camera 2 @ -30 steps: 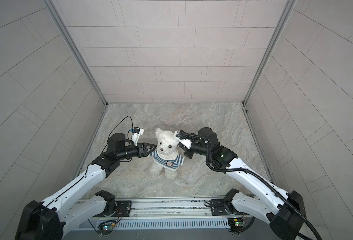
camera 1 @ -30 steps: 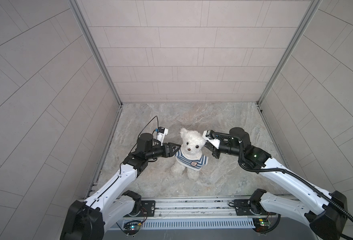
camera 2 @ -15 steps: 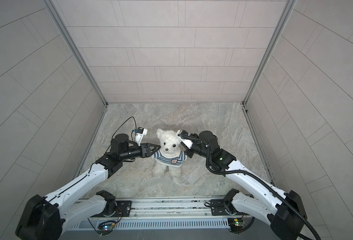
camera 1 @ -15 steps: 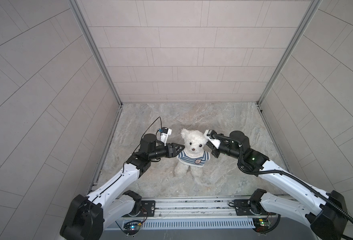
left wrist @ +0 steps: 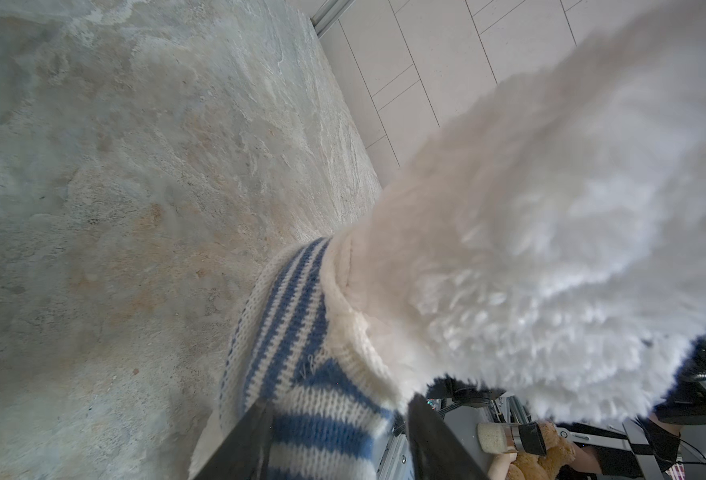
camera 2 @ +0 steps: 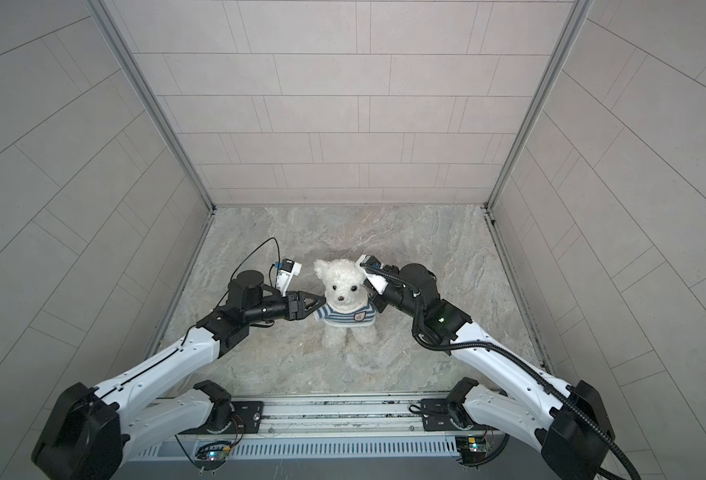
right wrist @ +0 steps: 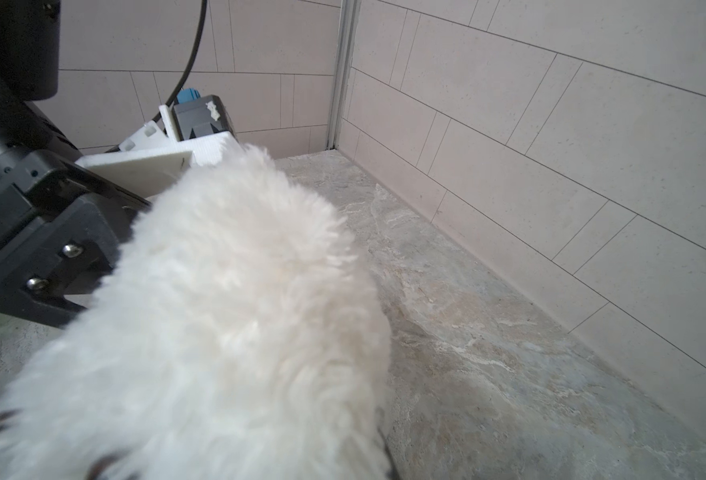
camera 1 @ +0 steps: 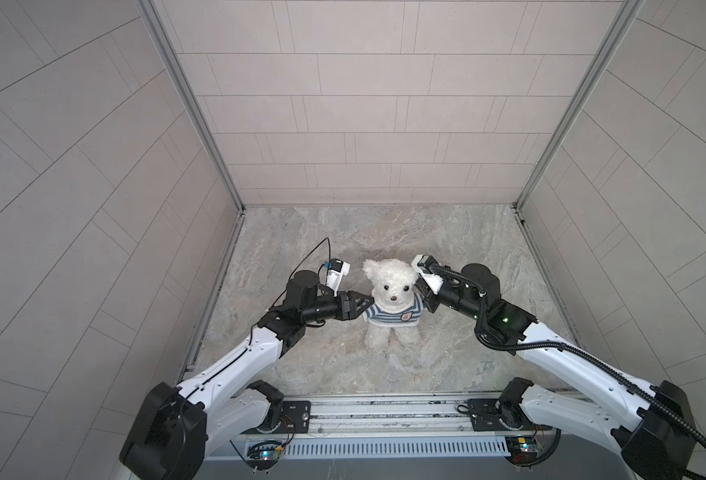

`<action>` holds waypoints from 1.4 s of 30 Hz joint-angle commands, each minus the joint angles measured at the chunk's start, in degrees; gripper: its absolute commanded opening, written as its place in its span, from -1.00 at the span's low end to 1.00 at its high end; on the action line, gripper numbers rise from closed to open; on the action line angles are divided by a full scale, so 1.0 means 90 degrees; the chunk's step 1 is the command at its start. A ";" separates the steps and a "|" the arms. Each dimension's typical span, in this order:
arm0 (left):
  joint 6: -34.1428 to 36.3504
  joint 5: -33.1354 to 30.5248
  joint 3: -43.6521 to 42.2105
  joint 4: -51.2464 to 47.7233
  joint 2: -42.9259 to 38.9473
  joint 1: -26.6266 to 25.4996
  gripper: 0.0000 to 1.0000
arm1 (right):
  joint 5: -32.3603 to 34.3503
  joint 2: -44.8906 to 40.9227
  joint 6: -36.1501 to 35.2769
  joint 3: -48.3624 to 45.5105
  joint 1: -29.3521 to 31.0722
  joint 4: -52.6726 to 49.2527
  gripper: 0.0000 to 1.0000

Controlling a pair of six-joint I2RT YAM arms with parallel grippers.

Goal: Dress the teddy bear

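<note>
1. The teddy bear (camera 1: 390, 286) is white plush with a curly, fluffy pile, round ears, dark bead eyes and nose, and stubby legs. In both top views it stands upright near the middle of the surface, a little toward 6 o'clock, with its head at 12 and feet at 6.
2. It wears a ribbed knit sweater (camera 1: 390, 318) in blue and cream stripes with a plain cream collar. A small badge (camera 1: 405, 317) sits on the chest at about 4 o'clock from the chin.
3. The left fingers (left wrist: 251, 440) are dark, tapering wedges that meet the bear at its 9 o'clock. In the left wrist view they stand half apart, with the striped sleeve filling the gap and one finger lying against the knit. I cannot tell whether they squeeze it.
4. The right fingers (camera 1: 428, 300) sit at the bear's 2 o'clock, against the side of the head, and I cannot tell whether they are closed tight. Their tips are buried behind fur, so what they pinch cannot be made out.
5. Blurred white fur fills most of the right wrist view. The left wrist view cuts the bear's head off.
6. The surface (camera 1: 343, 232) is matte with a marbled grey-beige stone pattern. The walls (camera 1: 384, 104) are pale rectangular tiles.
7. A brown plush shape (left wrist: 538, 457) is cut off at the edge of the left wrist view and is too blurred to identify.
</note>
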 commanded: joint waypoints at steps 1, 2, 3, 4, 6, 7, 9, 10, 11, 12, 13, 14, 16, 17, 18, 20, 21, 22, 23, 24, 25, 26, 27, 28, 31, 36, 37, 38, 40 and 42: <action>0.0098 -0.0043 -0.0088 0.0127 0.0073 -0.0189 0.08 | 0.0120 0.0100 0.0216 0.0110 -0.0024 0.0485 -1.00; 0.0102 -0.0065 -0.0105 0.0135 0.0100 -0.0195 0.07 | 0.0115 0.0173 0.0257 0.0132 -0.0024 0.0501 -1.00; 0.0089 -0.0076 -0.0114 0.0155 0.0114 -0.0198 0.06 | 0.0121 0.0233 0.0293 0.0145 -0.0024 0.0512 -1.00; 0.0077 -0.0099 -0.0126 0.0171 0.0126 -0.0203 0.05 | 0.0112 0.0296 0.0321 0.0156 -0.0024 0.0534 -1.00; 0.0067 -0.0149 -0.0148 0.0171 0.0125 -0.0206 0.04 | 0.0109 0.0402 0.0373 0.0147 -0.0024 0.0596 -1.00; 0.0056 -0.0176 -0.0165 0.0167 0.0128 -0.0200 0.03 | 0.0117 0.0449 0.0403 0.0137 -0.0024 0.0635 -1.00; 0.0056 -0.0279 -0.0203 0.0134 0.0141 -0.0204 0.01 | 0.0145 0.0561 0.0450 0.0128 -0.0024 0.0712 -0.99; 0.0052 -0.0351 -0.0237 0.0137 0.0161 -0.0204 0.00 | 0.0161 0.0635 0.0475 0.0136 -0.0024 0.0725 -0.98; 0.0022 -0.0401 -0.0269 0.0175 0.0207 -0.0202 -0.02 | 0.0165 0.0730 0.0497 0.0159 -0.0024 0.0720 -0.97; -0.0023 -0.0420 -0.0304 0.0251 0.0230 -0.0201 -0.03 | 0.0176 0.0821 0.0528 0.0190 -0.0024 0.0719 -0.96; -0.0112 -0.0468 -0.0356 0.0364 0.0256 -0.0208 -0.05 | 0.0179 0.0922 0.0564 0.0231 -0.0024 0.0698 -0.96; -0.0188 -0.0526 -0.0410 0.0440 0.0264 -0.0204 -0.06 | 0.0183 0.1015 0.0594 0.0271 -0.0024 0.0685 -0.95; -0.0274 -0.0625 -0.0459 0.0527 0.0271 -0.0209 -0.08 | 0.0178 0.1165 0.0692 0.0285 -0.0024 0.0750 -0.94; -0.0289 -0.0669 -0.0484 0.0530 0.0271 -0.0200 -0.07 | 0.0190 0.1227 0.0732 0.0270 -0.0024 0.0817 -0.93; -0.0299 -0.0714 -0.0490 0.0529 0.0262 -0.0199 -0.08 | 0.0197 0.1273 0.0769 0.0255 -0.0024 0.0892 -0.93; -0.0304 -0.0833 -0.0535 0.0501 0.0232 -0.0205 -0.06 | 0.0204 0.1393 0.0831 0.0226 -0.0024 0.1033 -0.89; -0.0304 -0.0878 -0.0539 0.0491 0.0232 -0.0200 -0.04 | 0.0205 0.1449 0.0843 0.0235 -0.0024 0.1066 -0.87; -0.0304 -0.0918 -0.0550 0.0481 0.0250 -0.0204 -0.03 | 0.0195 0.1522 0.0850 0.0235 -0.0024 0.1102 -0.84; -0.0304 -0.0961 -0.0570 0.0472 0.0270 -0.0199 -0.03 | 0.0191 0.1600 0.0856 0.0233 -0.0023 0.1151 -0.81; -0.0313 -0.1007 -0.0584 0.0467 0.0295 -0.0201 -0.03 | 0.0185 0.1664 0.0852 0.0235 -0.0024 0.1176 -0.79; -0.0331 -0.1053 -0.0588 0.0463 0.0332 -0.0203 -0.03 | 0.0176 0.1742 0.0852 0.0235 -0.0024 0.1218 -0.76; -0.0343 -0.1111 -0.0601 0.0475 0.0373 -0.0199 -0.03 | 0.0178 0.1805 0.0854 0.0233 -0.0022 0.1246 -0.74; -0.0358 -0.1145 -0.0602 0.0479 0.0405 -0.0198 -0.04 | 0.0166 0.1865 0.0856 0.0235 -0.0024 0.1275 -0.73; -0.0371 -0.1186 -0.0596 0.0485 0.0432 -0.0192 -0.04 | 0.0157 0.1919 0.0856 0.0226 -0.0024 0.1319 -0.71; -0.0416 -0.1354 -0.0622 0.0470 0.0457 -0.0190 -0.04 | 0.0168 0.2090 0.0909 0.0141 -0.0033 0.1522 -0.66; -0.0456 -0.1527 -0.0635 0.0322 0.0591 -0.0192 0.02 | 0.0129 0.2393 0.1008 0.0055 -0.0072 0.1823 -0.61; -0.0477 -0.1558 -0.0647 0.0300 0.0603 -0.0190 0.03 | 0.0118 0.2445 0.1041 0.0033 -0.0080 0.1922 -0.58; -0.0480 -0.1593 -0.0649 0.0286 0.0613 -0.0191 0.04 | 0.0100 0.2494 0.1055 0.0021 -0.0082 0.1976 -0.56; -0.0505 -0.1694 -0.0649 0.0230 0.0632 -0.0194 0.05 | 0.0092 0.2618 0.1100 0.0057 -0.0092 0.2046 -0.51; -0.0537 -0.1727 -0.0652 0.0267 0.0676 -0.0188 0.06 | 0.0097 0.2736 0.1113 0.0116 -0.0102 0.2058 -0.44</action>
